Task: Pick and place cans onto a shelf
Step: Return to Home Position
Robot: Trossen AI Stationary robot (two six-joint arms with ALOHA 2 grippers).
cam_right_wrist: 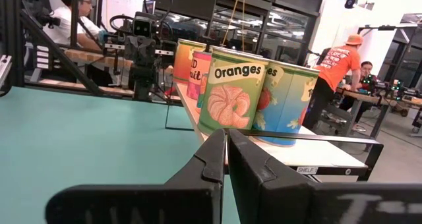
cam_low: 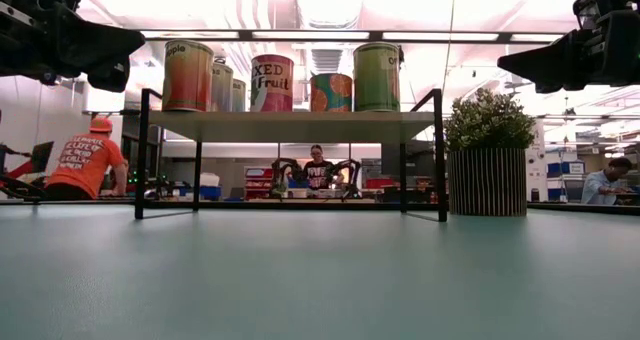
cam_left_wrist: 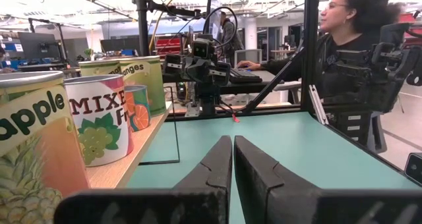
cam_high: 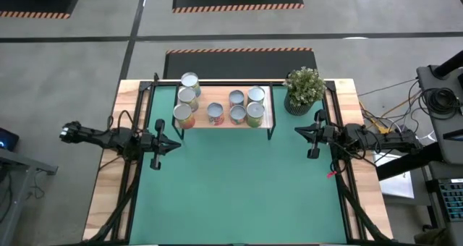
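Cans: I counted eight cans [cam_high: 215, 113], all upright on the shelf [cam_high: 217, 92], silvery tops up.
Layout from above: three stood in a line front to back at the shelf's left end; one stood alone near the middle; four made a two-by-two block toward the right end.
Labels I could read: the pineapple can [cam_left_wrist: 33, 145] was at the left front corner, with the mixed-fruit can [cam_left_wrist: 99, 118] just beside it. The Oranges can [cam_right_wrist: 234, 92] was at the right front corner.
Shelf: a light wood board on thin black legs, at the far middle of the green mat [cam_high: 239, 188].
Neighbour: a potted plant [cam_high: 304, 88] stood just off the shelf's right end, apart from it.
Left gripper [cam_high: 173, 145]: it hung over the mat's left edge, in front of the shelf's left end and well apart from the cans. Its fingers [cam_left_wrist: 211, 165] were pressed together with nothing between them.
Right gripper [cam_high: 299, 132]: it hung over the mat's right edge, just in front of the plant and pointing inward. Its fingers [cam_right_wrist: 210, 159] were closed and empty.
Height: in the low view both arms sat at the top corners, about level with the cans, and the mat below them was bare.
Room: a person in an orange shirt [cam_low: 85, 165] and a seated person [cam_left_wrist: 343, 46] were beyond the table.
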